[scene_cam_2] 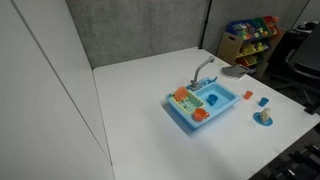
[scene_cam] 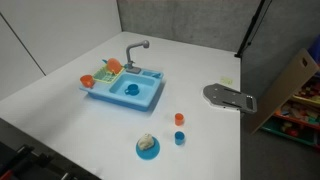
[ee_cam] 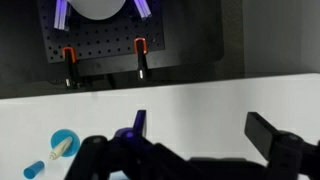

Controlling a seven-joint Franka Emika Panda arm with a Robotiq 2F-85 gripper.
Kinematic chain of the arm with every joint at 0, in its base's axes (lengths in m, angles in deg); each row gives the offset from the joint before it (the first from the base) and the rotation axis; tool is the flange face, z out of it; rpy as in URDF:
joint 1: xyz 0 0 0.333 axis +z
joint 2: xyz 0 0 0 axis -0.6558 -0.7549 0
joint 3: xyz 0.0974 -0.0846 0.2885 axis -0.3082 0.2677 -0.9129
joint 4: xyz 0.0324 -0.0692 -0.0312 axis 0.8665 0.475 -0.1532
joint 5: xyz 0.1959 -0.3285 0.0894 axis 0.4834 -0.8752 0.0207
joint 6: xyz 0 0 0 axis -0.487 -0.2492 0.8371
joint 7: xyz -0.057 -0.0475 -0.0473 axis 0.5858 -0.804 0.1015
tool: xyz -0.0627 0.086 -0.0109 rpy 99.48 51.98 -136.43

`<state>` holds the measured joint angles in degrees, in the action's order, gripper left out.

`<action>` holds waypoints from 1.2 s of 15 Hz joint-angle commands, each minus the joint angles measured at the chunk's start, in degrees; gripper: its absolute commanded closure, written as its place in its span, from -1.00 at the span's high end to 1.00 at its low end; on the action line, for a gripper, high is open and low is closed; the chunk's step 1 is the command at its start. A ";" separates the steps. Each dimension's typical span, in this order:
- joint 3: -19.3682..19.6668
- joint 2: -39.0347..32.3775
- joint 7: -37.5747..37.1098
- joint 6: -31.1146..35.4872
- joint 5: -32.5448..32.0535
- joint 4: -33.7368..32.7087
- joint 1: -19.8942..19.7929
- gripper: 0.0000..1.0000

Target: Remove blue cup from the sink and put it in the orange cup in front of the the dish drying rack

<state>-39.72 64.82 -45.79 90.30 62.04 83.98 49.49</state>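
Observation:
The blue cup [scene_cam: 131,89] [scene_cam_2: 213,99] sits inside the basin of the light-blue toy sink [scene_cam: 150,97] [scene_cam_2: 228,106], below the grey faucet [scene_cam: 134,49]. The orange cup [scene_cam: 88,81] [scene_cam_2: 200,115] stands at the sink's end, in front of the dish drying rack [scene_cam: 108,68] [scene_cam_2: 182,95] with its orange and green pieces. My gripper [ee_cam: 200,135] appears only in the wrist view, open above bare white tabletop, with nothing between its dark fingers [ee_cam: 264,131]. That view shows a sliver of the sink's edge, but not its cups.
A small orange-red cup [scene_cam: 179,118] and a small blue cup [scene_cam: 180,138] stand on the table beside a round blue plate [scene_cam: 148,150] [ee_cam: 60,136]. A grey base plate [scene_cam: 230,97] lies at the table's edge, and a toy shelf with coloured bins stands beyond it.

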 commanded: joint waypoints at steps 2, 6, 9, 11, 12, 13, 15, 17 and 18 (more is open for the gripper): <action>-0.01 0.00 0.04 -0.19 -0.02 -0.13 -0.08 1.00; -0.01 0.00 0.04 -0.19 -0.02 -0.13 -0.07 1.00; 0.08 -0.85 0.26 -0.18 -0.11 -0.74 -0.23 1.00; -0.01 -2.96 0.32 -0.05 -0.80 -2.31 -0.79 1.00; -0.06 -3.64 0.18 0.23 -0.99 -2.74 -0.98 1.00; -0.10 -4.89 0.16 0.53 -1.37 -3.56 -1.30 1.00; 0.08 -7.24 0.26 1.14 -2.05 -5.26 -1.73 1.00; 0.26 -9.94 0.28 1.62 -3.11 -7.52 -2.25 1.00; 0.35 -11.30 0.35 1.85 -3.80 -8.69 -2.44 1.00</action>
<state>-39.71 58.67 -45.75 92.10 60.36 80.04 48.03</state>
